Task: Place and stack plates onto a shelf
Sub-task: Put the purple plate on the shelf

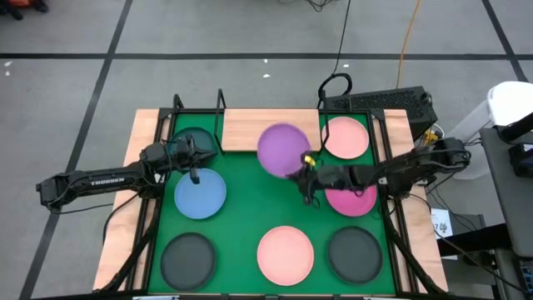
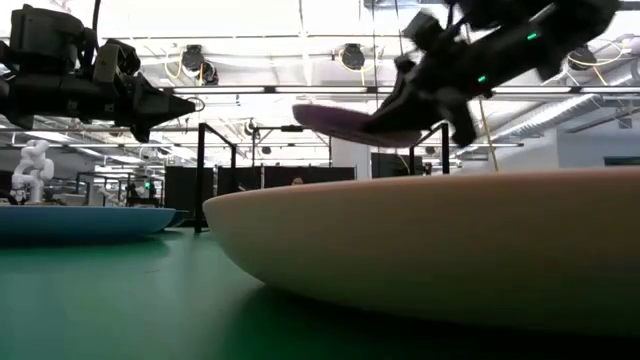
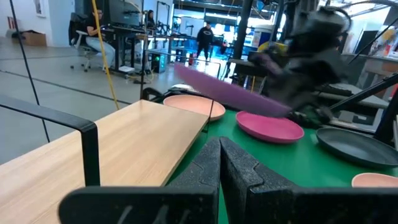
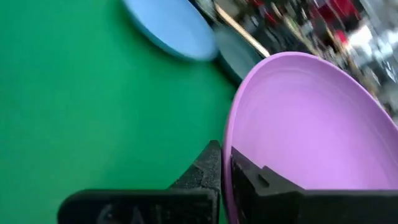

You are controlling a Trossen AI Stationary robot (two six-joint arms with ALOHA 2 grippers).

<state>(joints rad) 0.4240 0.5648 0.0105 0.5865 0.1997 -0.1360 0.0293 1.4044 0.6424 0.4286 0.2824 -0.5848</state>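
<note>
My right gripper (image 1: 306,164) (image 4: 224,163) is shut on the purple plate (image 1: 281,148) (image 2: 335,122), in the air over the near edge of the wooden shelf (image 1: 250,129). A light pink plate (image 1: 346,137) rests on the mat just past the shelf's right end. On the green mat lie a blue plate (image 1: 200,193), a magenta one (image 1: 354,200) under my right arm, two dark grey ones (image 1: 187,257) (image 1: 354,252) and a light pink one (image 1: 285,252). A dark teal plate (image 1: 190,137) lies under my left gripper (image 1: 208,151) (image 3: 219,155), which hovers shut at the shelf's left end. My right gripper pinches the purple plate's rim (image 4: 227,149) on its right near side, with one finger (image 4: 264,183) inside the dish and the other (image 4: 202,171) under its outside. The fingers reach in from the table's right, roughly level. The plate is lifted clear and slightly tilted.
Black rod supports (image 1: 221,104) stand at the shelf's left end, and another (image 1: 333,83) rises behind it. The middle of the shelf board (image 3: 124,143) is bare wood. A black keyboard-like box (image 1: 391,102) sits behind the far right corner. People show in the room beyond.
</note>
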